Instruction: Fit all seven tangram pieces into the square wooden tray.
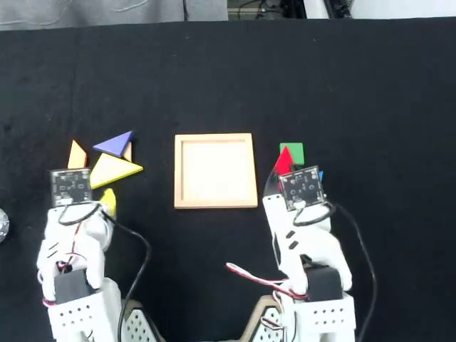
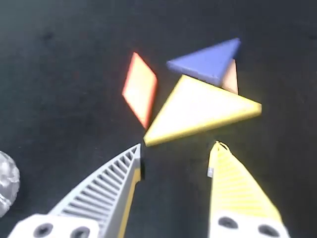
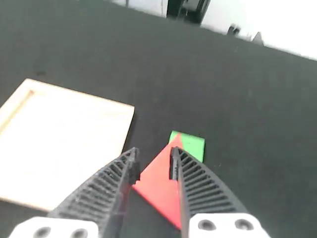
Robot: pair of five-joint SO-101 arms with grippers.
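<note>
1. Far left of the square pale wooden tray (image 1: 215,137), a crumpled silver ball (image 1: 2,224) sits at the edge of the black table (image 1: 228,78).
2. Well left of the tray lies a cluster of flat pieces: an orange parallelogram (image 2: 139,88), a blue triangle (image 2: 205,60) lying over a small pale-orange triangle (image 2: 230,77), and a large yellow triangle (image 2: 198,109). The yellow one touches the blue one and is the nearest to the tray.
3. The left gripper (image 2: 177,148), with one grey and one yellow finger, is part open and holds nothing. It hangs just short of the yellow triangle's long edge, on the side away from the tray's far rim.
4. The tray is bare inside, with a raised rim.
5. Just right of the tray, a red triangle (image 3: 157,186) overlaps a green square (image 3: 190,145).
6. The right gripper (image 3: 153,158) has its black fingers a narrow way apart above the red triangle's point. The piece shows in the gap and runs under one finger, and the gripper has hold of nothing.
</note>
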